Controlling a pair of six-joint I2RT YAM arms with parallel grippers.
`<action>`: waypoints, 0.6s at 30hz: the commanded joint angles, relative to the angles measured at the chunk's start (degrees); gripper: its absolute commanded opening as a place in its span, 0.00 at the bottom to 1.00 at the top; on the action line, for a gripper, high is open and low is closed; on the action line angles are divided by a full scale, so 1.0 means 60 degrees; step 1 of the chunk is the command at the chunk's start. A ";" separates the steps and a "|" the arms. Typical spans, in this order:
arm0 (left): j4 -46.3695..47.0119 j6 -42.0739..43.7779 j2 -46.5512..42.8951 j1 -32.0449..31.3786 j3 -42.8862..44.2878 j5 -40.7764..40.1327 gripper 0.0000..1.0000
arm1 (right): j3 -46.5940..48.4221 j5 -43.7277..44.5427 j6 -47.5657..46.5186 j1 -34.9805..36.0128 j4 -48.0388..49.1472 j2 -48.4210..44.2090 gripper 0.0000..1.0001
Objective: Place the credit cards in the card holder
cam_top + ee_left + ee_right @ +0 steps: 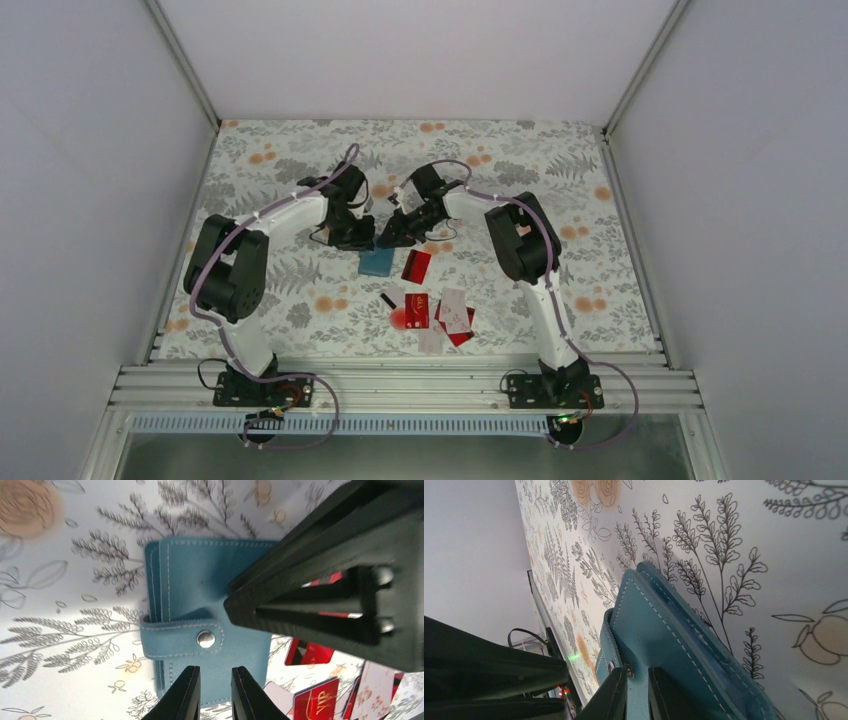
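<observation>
left arm [270, 215]: bent inward | left tool [216, 671]: pinched narrow | right arm [505, 222]: bent inward | right tool [638, 672]: pinched narrow

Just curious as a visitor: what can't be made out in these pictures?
Top view: how many cards; pile overlaps, too small.
Top view: holder, partly under left gripper and right gripper.
Left wrist view: holder's right side, behind right gripper.
Left wrist view: whether left gripper pinches holder or only touches it.

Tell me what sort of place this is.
Probably a robot lab test cell: plain white panels box in a floral tablecloth, and the left arm and right arm are bolted to an aluminium rail at its near edge.
</observation>
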 commanded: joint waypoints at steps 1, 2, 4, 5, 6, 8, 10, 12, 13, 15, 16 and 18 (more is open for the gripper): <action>0.0595 0.0171 0.0036 -0.0105 -0.0348 0.0335 0.18 | -0.0510 0.2097 -0.0125 0.0116 0.0047 0.0777 0.13; 0.0702 0.0140 0.0053 -0.0115 -0.0377 0.0385 0.18 | -0.0531 0.2085 -0.0138 0.0115 0.0049 0.0769 0.13; 0.0793 0.0095 0.0147 -0.0121 -0.0341 0.0425 0.18 | -0.0567 0.2098 -0.0154 0.0117 0.0049 0.0754 0.13; 0.0806 0.0094 0.0194 -0.0128 -0.0319 0.0414 0.18 | -0.0576 0.2097 -0.0156 0.0121 0.0042 0.0741 0.13; 0.0824 0.0085 0.0245 -0.0147 -0.0298 0.0395 0.17 | -0.0601 0.2085 -0.0156 0.0121 0.0051 0.0739 0.13; 0.0861 0.0086 0.0321 -0.0150 -0.0286 0.0373 0.17 | -0.0616 0.2079 -0.0159 0.0129 0.0049 0.0741 0.13; 0.0856 0.0105 0.0403 -0.0151 -0.0278 0.0333 0.17 | -0.0622 0.2082 -0.0185 0.0122 0.0041 0.0734 0.13; 0.0848 0.0128 0.0470 -0.0165 -0.0252 0.0265 0.17 | -0.0622 0.2082 -0.0190 0.0128 0.0032 0.0725 0.13; 0.0814 0.0128 0.0490 -0.0166 -0.0221 0.0217 0.16 | -0.0622 0.2074 -0.0186 0.0117 0.0029 0.0726 0.13; 0.0710 0.0128 0.0551 -0.0165 -0.0145 0.0100 0.15 | -0.0621 0.2069 -0.0188 0.0128 0.0029 0.0736 0.13; 0.0700 0.0128 0.0544 -0.0159 -0.0141 0.0086 0.15 | -0.0622 0.2078 -0.0191 0.0120 0.0027 0.0741 0.13; 0.0682 0.0113 0.0526 -0.0166 -0.0117 0.0076 0.14 | -0.0621 0.2080 -0.0195 0.0118 0.0027 0.0741 0.13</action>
